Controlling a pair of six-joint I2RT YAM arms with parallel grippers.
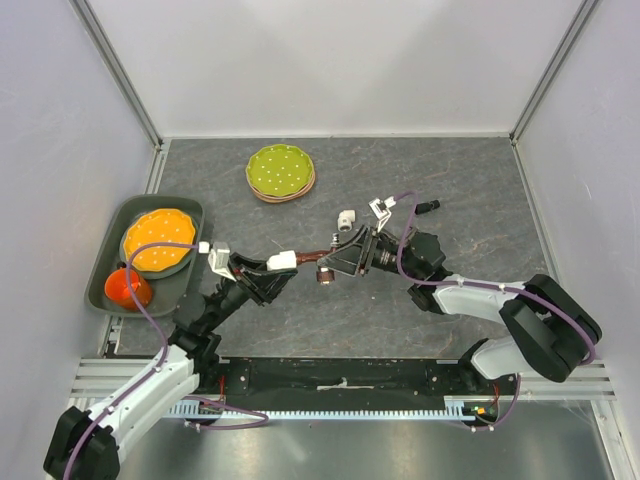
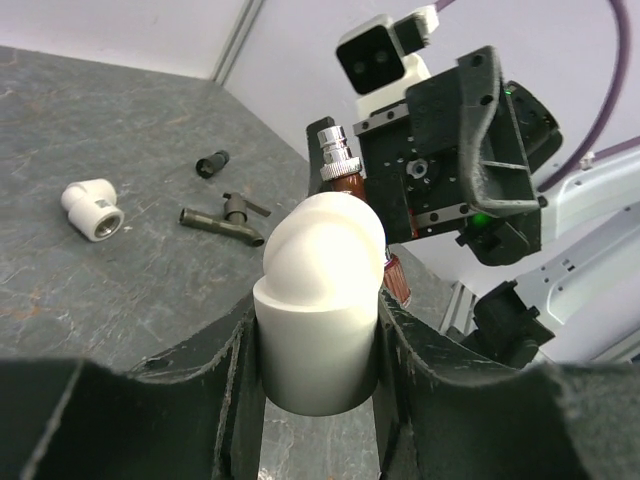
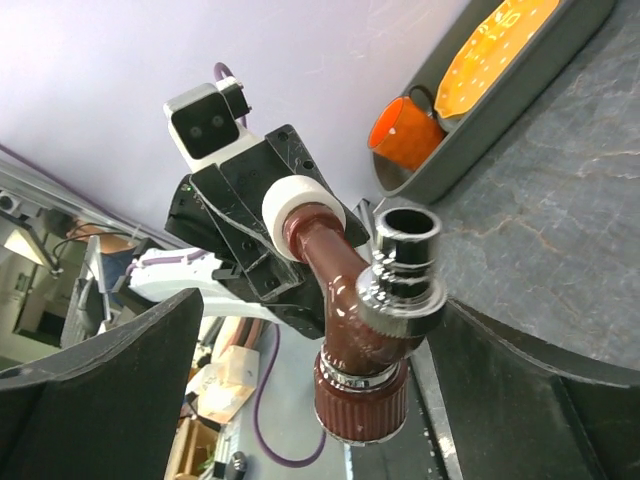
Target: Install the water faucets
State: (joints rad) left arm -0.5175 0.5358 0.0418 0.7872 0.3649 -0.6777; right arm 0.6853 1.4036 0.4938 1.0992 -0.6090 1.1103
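Note:
My left gripper [image 1: 266, 270] [image 2: 318, 345] is shut on a white elbow fitting [image 1: 282, 261] [image 2: 320, 310]. The reddish-brown faucet [image 1: 312, 259] [image 3: 345, 290] sticks out of that fitting's far end, which also shows in the right wrist view [image 3: 295, 205]. It has a chrome spout [image 3: 405, 270] and a ribbed cap [image 3: 362, 400]. My right gripper [image 1: 337, 258] [image 3: 320, 335] is open around the faucet, one finger [image 3: 530, 390] close to the chrome spout, the other [image 3: 100, 385] well apart. The dark grey faucet [image 2: 224, 216] lies on the table behind; it is hidden in the top view.
A second white elbow [image 1: 346, 219] [image 2: 92, 208] and a short black cylinder [image 1: 427, 207] [image 2: 212, 162] lie near the grey faucet. Stacked green plates [image 1: 281, 172] sit at the back. A grey tray [image 1: 196, 214] at the left holds an orange plate [image 1: 160, 240] and an orange mug [image 1: 127, 288].

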